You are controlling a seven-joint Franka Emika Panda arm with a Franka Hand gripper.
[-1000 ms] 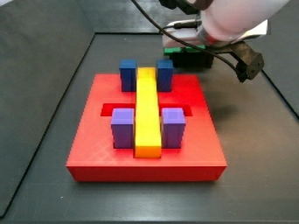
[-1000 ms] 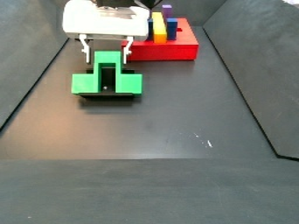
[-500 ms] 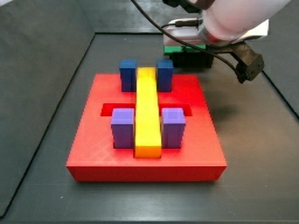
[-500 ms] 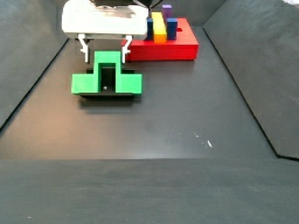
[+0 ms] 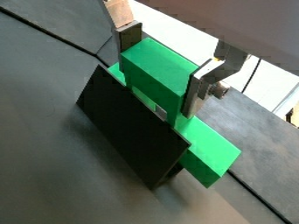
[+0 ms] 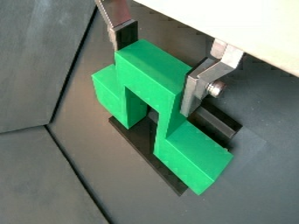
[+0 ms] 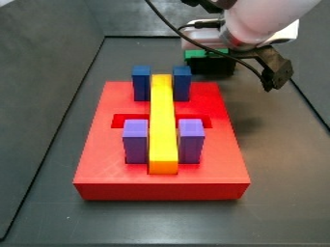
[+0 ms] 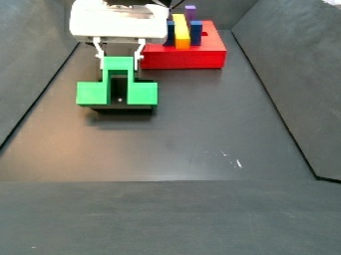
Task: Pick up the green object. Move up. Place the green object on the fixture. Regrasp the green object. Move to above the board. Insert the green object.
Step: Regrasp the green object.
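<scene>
Straddling the raised middle of the green object [image 6: 158, 109], the gripper [image 6: 163, 54] stood low over the fixture [image 5: 138, 131], its fingers [image 6: 205, 80] set narrowly apart with a pad against each side of that upright stem, as both wrist views showed. The green object sat on the fixture directly beneath the fingers, its stepped arms reaching out past them on either side. In a side view the gripper [image 8: 118, 52] stood over the green object [image 8: 116, 91], and the board [image 8: 190, 50] lay near, beyond the fingers on the dark bench [image 8: 200, 129].
</scene>
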